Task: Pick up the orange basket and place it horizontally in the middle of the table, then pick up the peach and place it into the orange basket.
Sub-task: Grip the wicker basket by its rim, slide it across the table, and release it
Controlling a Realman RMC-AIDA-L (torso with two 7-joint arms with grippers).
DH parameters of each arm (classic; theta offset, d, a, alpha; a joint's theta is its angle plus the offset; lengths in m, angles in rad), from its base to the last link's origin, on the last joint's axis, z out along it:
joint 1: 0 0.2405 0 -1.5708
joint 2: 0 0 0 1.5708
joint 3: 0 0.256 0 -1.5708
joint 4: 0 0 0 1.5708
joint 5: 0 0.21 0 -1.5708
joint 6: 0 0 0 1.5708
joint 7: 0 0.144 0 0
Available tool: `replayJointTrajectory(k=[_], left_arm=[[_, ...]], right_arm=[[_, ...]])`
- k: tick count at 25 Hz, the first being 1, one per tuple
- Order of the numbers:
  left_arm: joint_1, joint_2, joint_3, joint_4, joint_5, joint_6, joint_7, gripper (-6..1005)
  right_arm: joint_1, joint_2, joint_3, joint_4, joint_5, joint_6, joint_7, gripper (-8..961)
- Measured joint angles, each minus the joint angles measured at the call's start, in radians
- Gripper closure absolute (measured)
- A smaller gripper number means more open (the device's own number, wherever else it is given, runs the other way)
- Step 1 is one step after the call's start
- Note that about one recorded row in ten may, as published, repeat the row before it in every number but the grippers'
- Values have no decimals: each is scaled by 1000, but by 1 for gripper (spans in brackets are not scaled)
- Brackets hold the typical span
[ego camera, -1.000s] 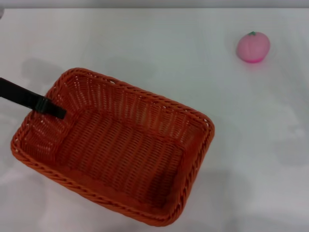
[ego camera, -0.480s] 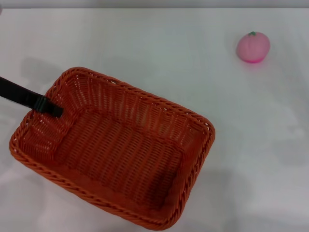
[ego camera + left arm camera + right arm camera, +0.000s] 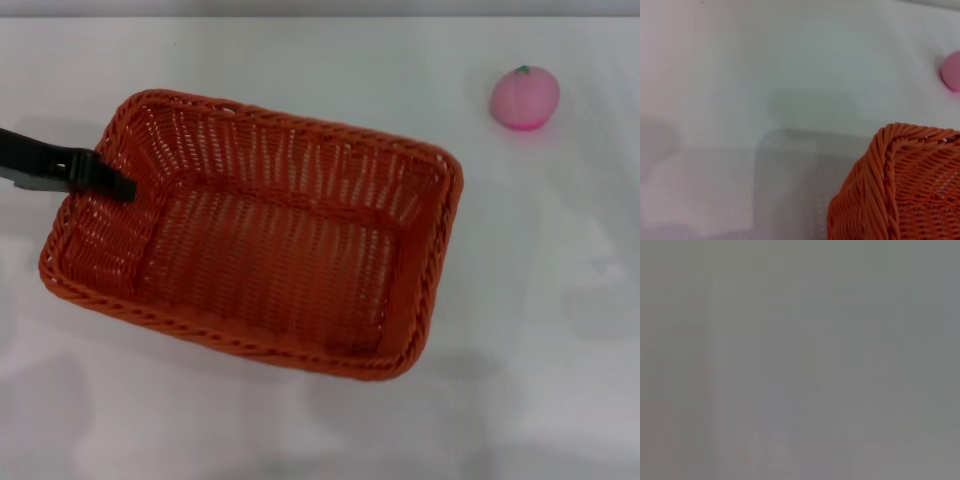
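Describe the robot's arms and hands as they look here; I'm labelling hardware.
Only the left hand shows, in the head view: a slim, flat, matte black bar narrowing to a blunt tip, with a paler grey part near the picture's edge. No cables, markings or sleeve show. The right arm and hand appear nowhere.

Grey band (image 3: 320, 6) (plain), beyond far edge
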State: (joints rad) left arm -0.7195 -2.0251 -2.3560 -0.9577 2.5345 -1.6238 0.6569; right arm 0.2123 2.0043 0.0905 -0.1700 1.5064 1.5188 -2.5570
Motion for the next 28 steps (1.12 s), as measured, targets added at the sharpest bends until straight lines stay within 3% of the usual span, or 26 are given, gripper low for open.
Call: replayJointTrajectory(k=[14, 28], left_arm=[[-19, 10, 4, 28, 4, -9, -299, 876], [-33, 10, 8, 85, 68, 81, -296, 861]], right_arm=[[18, -1, -1, -8, 1, 25, 0, 185], [0, -1, -6, -11, 1, 30, 0, 184]])
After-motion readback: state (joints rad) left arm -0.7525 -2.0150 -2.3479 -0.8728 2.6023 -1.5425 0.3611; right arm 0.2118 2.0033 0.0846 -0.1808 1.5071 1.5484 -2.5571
